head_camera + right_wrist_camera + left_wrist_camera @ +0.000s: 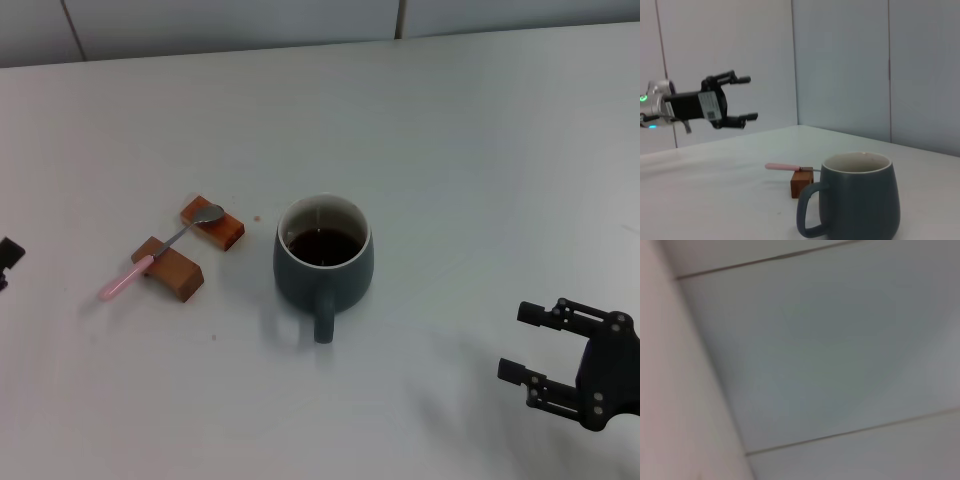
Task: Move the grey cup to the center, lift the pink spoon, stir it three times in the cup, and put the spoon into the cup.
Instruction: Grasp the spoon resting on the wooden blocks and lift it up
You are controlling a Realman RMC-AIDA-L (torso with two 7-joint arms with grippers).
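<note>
The grey cup (324, 262) stands upright near the middle of the white table (480, 170), dark liquid inside it and its handle turned toward my near edge. To its left, well apart from it, the pink spoon (158, 252) lies bridged across two small wooden blocks (190, 250): its metal bowl rests on the farther block and its pink handle sticks out past the nearer one, down toward the left. My right gripper (528, 345) hangs low at the near right of the table, clear of the cup, its jaws apart and holding nothing. My left gripper (746, 98) shows in the right wrist view raised above the table beyond the spoon, its jaws spread apart and empty; in the head view only a dark sliver of it shows at the far left edge. My left wrist view shows only pale wall panels and a strip of the white table.
</note>
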